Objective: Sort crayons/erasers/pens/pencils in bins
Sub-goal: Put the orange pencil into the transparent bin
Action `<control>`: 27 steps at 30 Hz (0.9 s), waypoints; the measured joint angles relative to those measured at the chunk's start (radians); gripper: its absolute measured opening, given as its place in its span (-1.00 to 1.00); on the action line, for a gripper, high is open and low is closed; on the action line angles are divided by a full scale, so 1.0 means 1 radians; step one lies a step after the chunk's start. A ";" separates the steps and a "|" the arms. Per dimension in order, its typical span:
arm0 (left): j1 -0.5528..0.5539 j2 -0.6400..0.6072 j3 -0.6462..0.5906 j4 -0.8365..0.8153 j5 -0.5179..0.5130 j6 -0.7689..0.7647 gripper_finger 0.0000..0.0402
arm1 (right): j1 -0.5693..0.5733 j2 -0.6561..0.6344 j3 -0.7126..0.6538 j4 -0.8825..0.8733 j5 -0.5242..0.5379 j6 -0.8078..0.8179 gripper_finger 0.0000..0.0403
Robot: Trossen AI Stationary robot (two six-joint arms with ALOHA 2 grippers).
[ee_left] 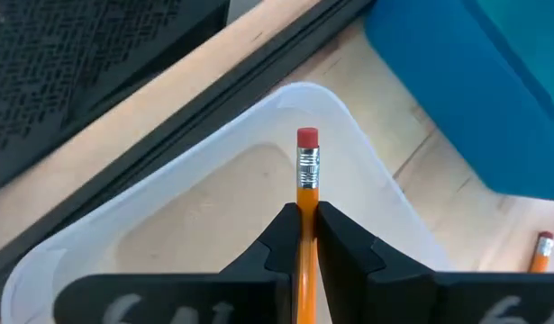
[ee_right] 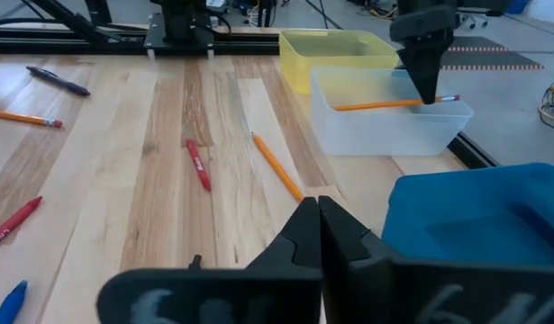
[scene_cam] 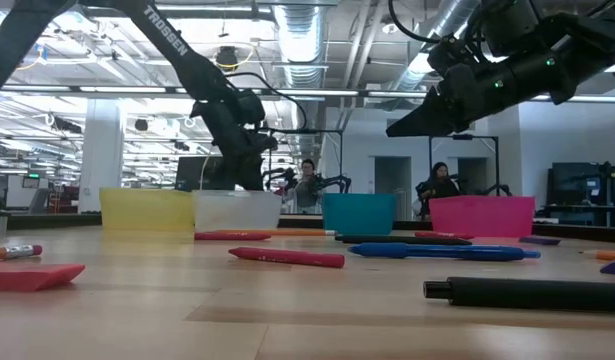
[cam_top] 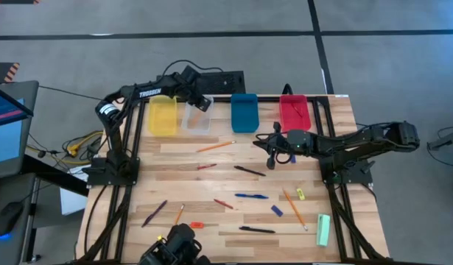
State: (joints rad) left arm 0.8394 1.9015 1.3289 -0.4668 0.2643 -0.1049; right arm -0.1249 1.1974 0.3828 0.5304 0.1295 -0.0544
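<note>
Overhead, you see the left gripper [cam_top: 202, 103] above the clear bin [cam_top: 197, 121] at the tabletop's far edge. Its wrist view shows fingers pinching a pencil [ee_left: 307, 193]. The right gripper [ee_right: 318, 220] is pressed together, empty.

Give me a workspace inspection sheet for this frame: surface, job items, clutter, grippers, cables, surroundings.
Surface: wooden table, items scattered.
Job's things: yellow bin, clear bin, blue bin, red bin along far edge; pens, crayons, erasers loose.
Clutter: pale green bar near right corner.
Grippers: left gripper shut on pencil over clear bin; right gripper shut, empty, by blue bin.
Cables: bundle off table's left.
Surroundings: people behind.
</note>
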 joint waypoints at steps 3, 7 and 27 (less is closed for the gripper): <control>0.000 0.000 0.000 0.025 0.001 -0.012 -0.90 | 0.000 0.000 0.000 0.000 0.000 0.000 -0.99; 0.000 0.000 0.000 0.024 -0.011 -0.012 -0.86 | 0.000 0.000 0.000 0.000 0.000 0.000 -0.98; -0.017 0.000 0.000 0.069 -0.032 0.048 -0.73 | 0.000 0.000 0.000 0.001 0.002 -0.006 -0.98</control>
State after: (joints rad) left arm 0.8221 1.9011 1.3293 -0.3981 0.2326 -0.0569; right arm -0.1249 1.1974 0.3828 0.5312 0.1310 -0.0608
